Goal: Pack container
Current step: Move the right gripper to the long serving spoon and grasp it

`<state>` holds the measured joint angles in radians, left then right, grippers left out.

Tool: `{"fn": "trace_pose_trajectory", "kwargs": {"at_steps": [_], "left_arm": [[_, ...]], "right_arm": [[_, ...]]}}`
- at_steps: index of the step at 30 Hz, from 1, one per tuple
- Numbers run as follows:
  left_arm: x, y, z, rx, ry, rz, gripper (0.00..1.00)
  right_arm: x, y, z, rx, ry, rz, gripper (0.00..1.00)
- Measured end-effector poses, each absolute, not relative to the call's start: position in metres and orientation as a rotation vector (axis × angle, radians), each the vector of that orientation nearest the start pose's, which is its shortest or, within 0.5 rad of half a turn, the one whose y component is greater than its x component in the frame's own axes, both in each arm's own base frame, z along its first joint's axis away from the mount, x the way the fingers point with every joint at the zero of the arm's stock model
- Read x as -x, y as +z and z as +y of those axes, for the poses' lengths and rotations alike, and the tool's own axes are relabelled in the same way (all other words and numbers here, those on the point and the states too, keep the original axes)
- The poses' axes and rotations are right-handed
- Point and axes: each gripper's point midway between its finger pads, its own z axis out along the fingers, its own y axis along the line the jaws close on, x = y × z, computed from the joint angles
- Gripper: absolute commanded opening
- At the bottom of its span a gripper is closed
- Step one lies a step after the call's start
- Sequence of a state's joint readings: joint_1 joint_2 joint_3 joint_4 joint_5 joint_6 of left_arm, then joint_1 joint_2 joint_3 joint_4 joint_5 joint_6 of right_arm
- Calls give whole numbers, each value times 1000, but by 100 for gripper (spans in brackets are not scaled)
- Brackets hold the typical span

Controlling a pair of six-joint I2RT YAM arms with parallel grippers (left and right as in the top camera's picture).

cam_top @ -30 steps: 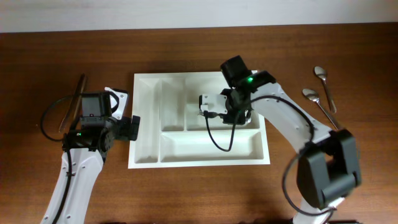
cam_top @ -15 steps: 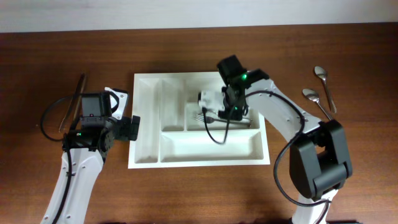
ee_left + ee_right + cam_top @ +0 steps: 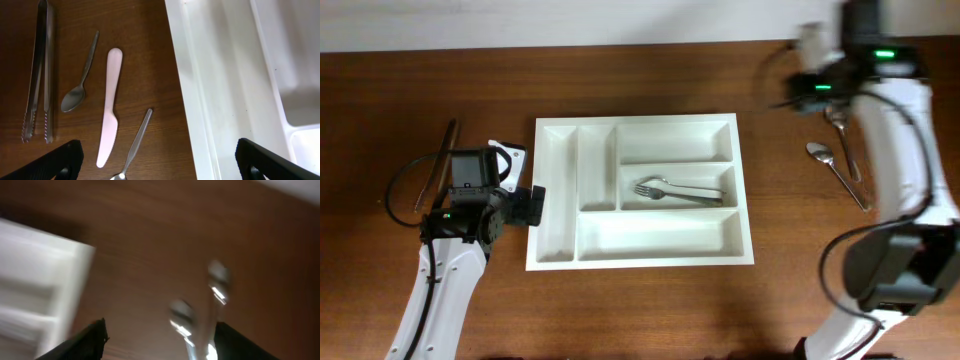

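Observation:
The white divided container (image 3: 552, 190) lies mid-table, and forks (image 3: 675, 190) rest in its middle right compartment. My left gripper (image 3: 525, 205) hovers open and empty by the container's left wall (image 3: 200, 90). Below it on the table lie a pink knife (image 3: 110, 105), a small spoon (image 3: 80, 80), a second spoon's handle (image 3: 139, 140) and tongs (image 3: 37, 75). My right gripper (image 3: 807, 95) is high at the back right, blurred, its jaws apart and empty. Beneath it lie two spoons (image 3: 182, 315) (image 3: 217, 280), with the container's corner (image 3: 45, 280) at the left.
The two spoons (image 3: 835, 118) (image 3: 820, 152) lie on bare wood right of the container, handles pointing toward the front right. The tongs (image 3: 435, 165) lie at the far left beside my left arm. The container's other compartments hold nothing.
My right gripper opened over the middle right compartment, left the fork there, and swung up and away to the back right above the spoons. The left arm has not moved.

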<state>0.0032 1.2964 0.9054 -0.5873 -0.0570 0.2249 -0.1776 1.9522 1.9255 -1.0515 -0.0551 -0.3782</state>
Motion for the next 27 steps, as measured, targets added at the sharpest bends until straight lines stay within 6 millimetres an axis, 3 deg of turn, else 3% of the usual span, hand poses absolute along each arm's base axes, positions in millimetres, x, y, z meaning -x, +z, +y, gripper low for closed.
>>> {"fn": "trace_pose_trajectory", "kwargs": {"at_steps": [3,5,7,11,21,27], "left_arm": [[-335,126,11,-260,161,2541,99],[-335,126,11,-261,161,2541,99],[-335,126,11,-261,161,2541,99],[-335,126,11,-261,161,2541,99],[-335,126,11,-260,161,2541,99],[-335,126,11,-261,161,2541,99]], "right_arm": [[-461,166,-134,88,-99,2715,69],[-452,139,-157,-1,-64,2775,68],[-445,114,-165,-46,-25,2828,66],[-439,77,-163,-43,40,2905,52],[-441,60,-152,85,71,2936,52],[-433,35,-147,124,91,2975,52]]}}
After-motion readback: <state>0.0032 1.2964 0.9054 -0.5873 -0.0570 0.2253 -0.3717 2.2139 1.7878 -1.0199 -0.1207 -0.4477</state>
